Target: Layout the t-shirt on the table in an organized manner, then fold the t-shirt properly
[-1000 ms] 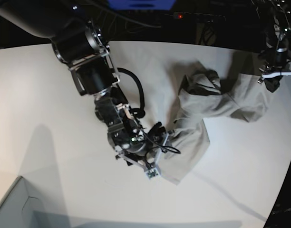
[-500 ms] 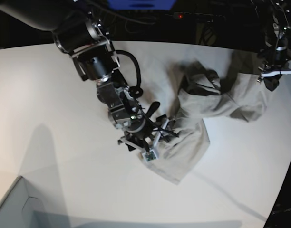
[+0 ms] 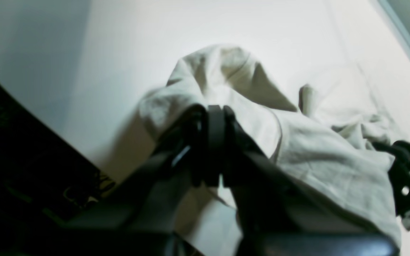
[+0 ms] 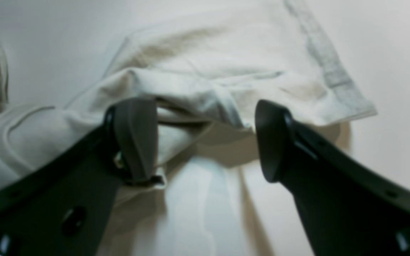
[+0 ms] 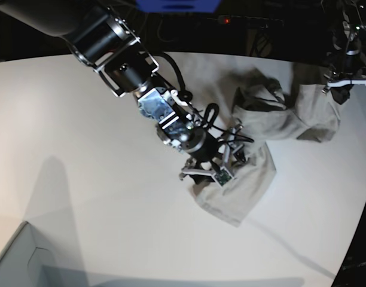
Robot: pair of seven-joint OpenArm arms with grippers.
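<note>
The t-shirt (image 5: 273,119) lies crumpled on the far right part of the table (image 5: 81,179), one end lifted near the table's far right edge, the other trailing toward the middle with its hem corner (image 5: 234,218) flat on the white surface. Lots of bare table to the left and near side; right of the shirt only a narrow strip before the curved edge, dark beyond. My right hand (image 5: 213,170) sits low at the near end of the shirt, jaws spread wide, one finger (image 4: 135,138) touching a rumpled fold, the other finger (image 4: 274,142) apart from the cloth over bare table; nothing gripped. My left hand (image 5: 344,89) is up at the far right edge, pinched tight on a bunch of shirt fabric. The left wrist view shows that pinch close up: my closed left hand (image 3: 214,142) with cloth draped over and around it, the shirt (image 3: 297,142) sagging down toward the table (image 3: 119,53); the base view only shows that hand small and dark. The right wrist view shows the hem band (image 4: 327,67) and the flat corner of the shirt (image 4: 226,64) beyond my open fingers, with shadow under the raised fold. A pale box corner (image 5: 15,263) sits at the near left; I cannot see inside it.
</note>
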